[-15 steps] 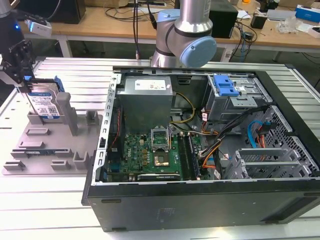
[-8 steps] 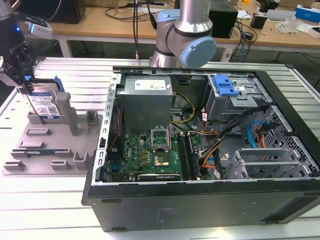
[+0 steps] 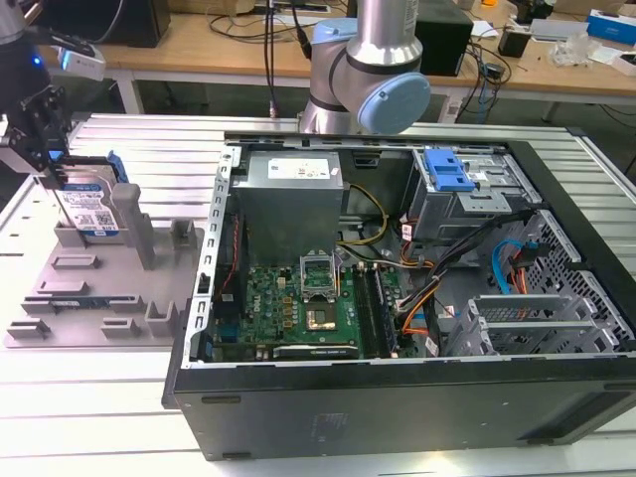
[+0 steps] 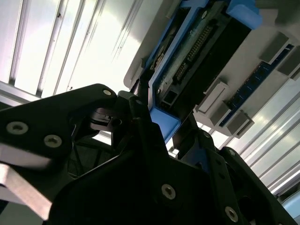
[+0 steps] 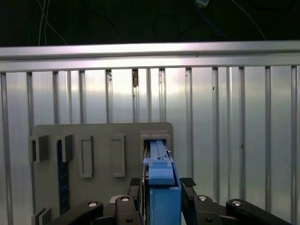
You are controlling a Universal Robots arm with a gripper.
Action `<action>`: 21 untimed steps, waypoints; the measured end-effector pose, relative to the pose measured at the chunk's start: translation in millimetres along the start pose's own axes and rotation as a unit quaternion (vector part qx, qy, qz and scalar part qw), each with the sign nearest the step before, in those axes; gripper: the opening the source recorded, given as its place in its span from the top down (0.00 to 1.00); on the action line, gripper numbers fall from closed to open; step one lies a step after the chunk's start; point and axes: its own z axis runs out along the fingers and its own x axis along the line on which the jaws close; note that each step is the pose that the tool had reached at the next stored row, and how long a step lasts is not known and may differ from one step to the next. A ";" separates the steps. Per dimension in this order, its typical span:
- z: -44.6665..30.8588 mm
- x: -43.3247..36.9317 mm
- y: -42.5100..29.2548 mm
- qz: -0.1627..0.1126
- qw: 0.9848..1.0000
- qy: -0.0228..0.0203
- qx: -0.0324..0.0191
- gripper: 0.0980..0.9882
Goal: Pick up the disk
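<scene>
The disk (image 3: 91, 206) stands on edge at the back of the grey holder tray (image 3: 119, 298), at the exterior view's far left, its white label facing the camera. Blue side rails frame it. My black gripper (image 3: 60, 177) comes down on its top edge. In the first wrist view the two black fingers (image 5: 136, 183) press against either side of the disk's blue rail (image 5: 161, 176). The second wrist view shows the disk's connector end (image 4: 197, 51) between the same fingers. I cannot tell whether its lower edge still sits in the tray slot.
An open computer case (image 3: 397, 298) with motherboard and cables is beside the tray. A bright blue latch (image 3: 445, 171) sits in its drive cage. The arm's base (image 3: 363, 70) rises behind the case. A dark module (image 3: 75, 303) lies in the tray. Ribbed metal table (image 3: 89, 397) lies all around.
</scene>
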 end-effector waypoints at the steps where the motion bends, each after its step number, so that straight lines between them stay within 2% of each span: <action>1: 0.2 0.0 0.0 0.000 1.000 0.000 0.000 0.60; 6: 0.8 0.0 0.1 0.000 1.000 0.000 0.000 0.61; 7: 0.9 0.0 0.1 0.000 1.000 0.000 0.000 0.69; 8: 1.1 0.0 0.1 0.000 1.000 0.000 0.000 0.70; 15: 1.5 1.2 0.2 0.000 1.000 0.000 0.000 0.70; 17: -1.7 1.7 0.2 0.000 1.000 0.000 0.000 0.70; 21: -16.7 2.1 0.0 0.000 1.000 0.000 0.000 0.70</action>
